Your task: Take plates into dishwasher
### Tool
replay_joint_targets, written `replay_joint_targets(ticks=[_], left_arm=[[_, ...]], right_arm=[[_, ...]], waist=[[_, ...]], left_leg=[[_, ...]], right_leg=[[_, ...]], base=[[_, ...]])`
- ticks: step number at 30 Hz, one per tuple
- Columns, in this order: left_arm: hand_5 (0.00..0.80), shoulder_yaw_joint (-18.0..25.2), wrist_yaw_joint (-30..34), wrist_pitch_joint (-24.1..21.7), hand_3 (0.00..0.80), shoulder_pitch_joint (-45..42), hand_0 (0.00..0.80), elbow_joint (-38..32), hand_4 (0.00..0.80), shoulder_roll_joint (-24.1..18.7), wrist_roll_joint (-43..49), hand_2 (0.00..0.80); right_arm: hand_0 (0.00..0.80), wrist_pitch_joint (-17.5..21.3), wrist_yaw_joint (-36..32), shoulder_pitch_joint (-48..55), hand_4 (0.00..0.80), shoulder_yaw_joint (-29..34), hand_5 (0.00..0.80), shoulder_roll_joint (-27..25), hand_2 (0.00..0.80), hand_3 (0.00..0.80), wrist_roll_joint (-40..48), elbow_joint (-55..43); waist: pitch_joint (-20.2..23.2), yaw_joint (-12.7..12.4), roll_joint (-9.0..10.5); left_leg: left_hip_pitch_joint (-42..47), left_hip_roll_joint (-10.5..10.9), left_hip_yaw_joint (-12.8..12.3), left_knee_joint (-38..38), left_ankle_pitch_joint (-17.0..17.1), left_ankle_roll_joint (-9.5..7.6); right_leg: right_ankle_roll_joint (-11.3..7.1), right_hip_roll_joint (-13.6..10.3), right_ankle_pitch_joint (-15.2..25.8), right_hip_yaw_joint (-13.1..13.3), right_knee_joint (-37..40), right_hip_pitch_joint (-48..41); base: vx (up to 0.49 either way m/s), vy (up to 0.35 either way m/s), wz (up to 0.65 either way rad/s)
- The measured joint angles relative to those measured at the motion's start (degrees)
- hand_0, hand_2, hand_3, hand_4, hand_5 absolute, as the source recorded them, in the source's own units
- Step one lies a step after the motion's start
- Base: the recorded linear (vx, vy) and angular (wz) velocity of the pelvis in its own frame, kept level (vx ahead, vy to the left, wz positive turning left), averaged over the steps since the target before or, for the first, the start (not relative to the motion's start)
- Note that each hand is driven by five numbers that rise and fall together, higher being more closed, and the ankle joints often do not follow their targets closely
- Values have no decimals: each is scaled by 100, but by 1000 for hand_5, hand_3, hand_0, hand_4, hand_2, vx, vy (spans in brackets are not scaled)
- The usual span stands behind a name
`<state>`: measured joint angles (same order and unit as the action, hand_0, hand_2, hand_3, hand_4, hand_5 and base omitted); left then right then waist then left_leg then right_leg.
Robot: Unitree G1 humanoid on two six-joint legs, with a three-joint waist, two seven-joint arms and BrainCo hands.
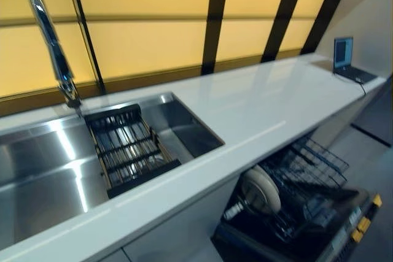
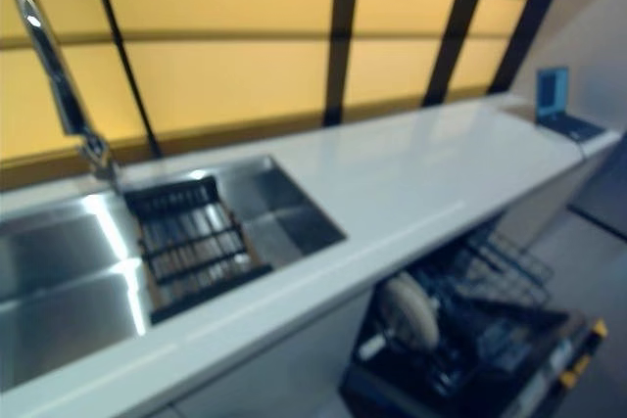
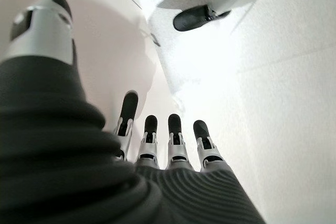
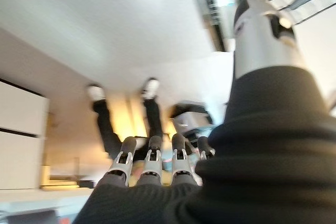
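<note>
Both hands hang empty with straight fingers, left hand, right hand. The round pale plate already stands upright in the open dishwasher's dark wire rack, to the left of which the black slatted sink rack holds nothing.

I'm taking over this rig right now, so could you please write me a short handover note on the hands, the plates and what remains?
Left hand: open, empty, hanging low.
Right hand: open, empty; a person stands in its wrist view.
One plate stands in the lower rack of the open dishwasher.
The sink holds only a dark drainer rack, with no plate in sight there or on the counter.
Left: look for any more plates.
</note>
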<state>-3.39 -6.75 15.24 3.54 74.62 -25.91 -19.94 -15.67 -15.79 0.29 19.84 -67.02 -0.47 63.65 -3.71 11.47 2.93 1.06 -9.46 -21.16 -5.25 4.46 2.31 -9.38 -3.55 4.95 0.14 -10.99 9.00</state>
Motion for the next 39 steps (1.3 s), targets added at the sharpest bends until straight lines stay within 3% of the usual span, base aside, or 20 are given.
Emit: replay_joint_targets(ticks=[4,5,6,7,8,9,10,13,15,21,24,26,28,30,31,32,33,35,37,39], left_arm=[[0,-17,8,-88,0,161,0,19,0,-205,0,0],[0,-60,9,-82,0,114,0,39,0,-315,-1,0],[0,-96,7,-82,0,90,0,82,0,-362,0,0],[0,-122,14,-68,0,51,0,168,0,-316,-1,0],[0,-119,31,-31,0,66,0,244,0,-220,0,0],[0,-91,37,-31,0,80,0,282,0,-200,1,0],[0,-59,32,-35,0,86,0,297,0,-248,4,0],[0,30,-55,-94,0,284,0,279,0,-653,-11,0],[0,59,-91,-89,0,396,0,246,0,-622,-132,0],[0,315,-60,-92,0,127,0,194,0,-154,-235,0],[0,831,-39,-92,0,-275,0,194,0,-288,-221,0],[0,1128,-22,-89,0,-504,0,425,0,-273,-220,0],[0,1271,14,-82,0,-711,0,642,0,-279,-215,0],[0,1379,63,-107,0,-891,0,649,0,-267,-209,0],[0,1396,75,-132,0,-936,0,660,0,-299,-209,0],[0,1391,81,-169,0,-845,0,674,0,-313,-211,0],[0,1377,85,-177,0,-845,0,695,0,-311,-213,0],[0,1336,85,-200,0,-718,0,713,0,-314,-221,0],[0,1327,82,-246,0,-419,0,689,0,-315,-228,0],[0,1144,75,-297,0,-106,0,482,0,-262,-331,0]], right_arm=[[0,-118,-47,-31,0,-78,0,324,0,0,310,-4],[0,-152,-102,-127,0,-183,0,414,0,0,378,39],[0,-172,-123,-260,0,-284,0,485,0,0,429,82],[0,-256,-198,-573,0,-493,0,620,0,0,530,238],[0,-261,-289,-751,0,-535,0,721,0,0,577,296],[0,-283,-337,-806,0,-584,0,775,0,0,588,316],[0,-345,-385,-851,0,-794,0,917,0,0,654,344],[0,-382,-419,-860,0,-1231,0,1342,0,0,920,438],[0,-381,-411,-924,0,-1265,0,1460,0,0,1117,440],[0,-604,-456,-897,0,-1225,0,1581,0,0,1181,469],[0,-713,-542,-751,0,-1231,0,1856,0,0,1122,457],[0,-725,-520,-760,0,-1217,0,1775,0,0,1117,497],[0,-790,-416,-707,0,-1158,0,1761,0,0,1124,647],[0,-833,-320,-587,0,-1141,0,1770,0,0,1141,624],[0,-822,-246,-556,0,-1148,0,1769,0,0,1146,598],[0,-829,-163,-559,0,-1146,0,1770,0,0,1172,627],[0,-825,-130,-550,0,-1147,0,1775,0,0,1219,613],[0,-773,-14,-474,0,-1130,0,1781,0,0,1484,429],[0,-703,42,-411,0,-891,0,1912,0,0,1621,465],[0,-676,64,-325,0,-746,0,1976,0,0,1870,431]], waist=[[170,-634,20],[297,-810,216],[341,-895,285],[344,-1105,335],[362,-1152,263],[343,-1155,274],[326,-1244,196],[132,-1301,415],[-34,-1414,290],[-266,-1529,-74],[-342,-1627,-66],[-452,-1717,-290],[-566,-1674,-391],[-647,-1730,-424],[-666,-1680,-364],[-719,-1661,-278],[-727,-1701,-195],[-700,-1559,73],[-646,-1251,325],[-575,-984,354]], left_leg=[[-250,-545,-469,183,182,-2],[-346,-486,-345,305,183,-2],[-400,-494,-239,351,175,9],[-551,-432,281,551,-13,193],[-809,-129,435,924,-231,335],[-872,-44,561,927,-249,220],[-939,-175,718,1005,-94,297],[-1439,-598,717,1747,-165,440],[-1778,-1017,881,2080,47,417],[-1360,-838,1016,1265,232,617],[-1122,-773,1012,1189,424,735],[-1157,-904,1084,1236,554,726],[-1494,-837,1196,1610,740,516],[-1436,-722,1353,1424,1196,492],[-1507,-551,1562,1059,1808,589],[-1507,-394,1595,1072,1941,480],[-1477,-309,1526,1224,1783,579],[-1453,2,1161,2545,460,411],[-1142,234,843,3093,-156,249],[-625,241,656,3299,-673,381]], right_leg=[[-281,-590,-483,-96,-1902,-24],[-369,-900,-407,-70,-1513,-403],[-505,-894,-533,-43,-1184,-568],[-471,-762,-636,-106,-656,-735],[-477,-782,-646,-120,-280,-834],[-476,-780,-645,-121,-148,-862],[-367,-703,-822,-202,-132,-881],[90,-449,-1515,-452,-181,-797],[431,21,-1616,-538,22,-798],[602,186,-1614,-581,-295,-671],[783,234,-2243,-743,-1015,-685],[990,383,-2333,-672,-1069,-698],[1065,554,-2336,-547,-1102,-742],[1141,625,-2303,-490,-1071,-853],[1220,537,-2237,-599,-961,-836],[1285,421,-2171,-711,-857,-859],[1334,320,-2097,-750,-787,-863],[1331,48,-1745,-1209,-142,-1133],[1303,-107,-1426,-1638,436,-1444],[1298,-98,-1280,-1942,695,-1497]], base=[[-319,-260,-25],[-312,-348,-36],[-290,-405,-55],[-248,-397,-54],[-345,-506,-43],[-378,-499,-11],[-391,-490,8],[-376,-367,0],[-318,-252,-2],[-194,-228,-7],[-139,-254,7],[-213,-227,17],[-253,-183,68],[-427,-153,79],[-506,-141,103],[-324,-86,84],[-377,-97,52],[-339,-52,74],[-245,22,123],[-230,75,111]])
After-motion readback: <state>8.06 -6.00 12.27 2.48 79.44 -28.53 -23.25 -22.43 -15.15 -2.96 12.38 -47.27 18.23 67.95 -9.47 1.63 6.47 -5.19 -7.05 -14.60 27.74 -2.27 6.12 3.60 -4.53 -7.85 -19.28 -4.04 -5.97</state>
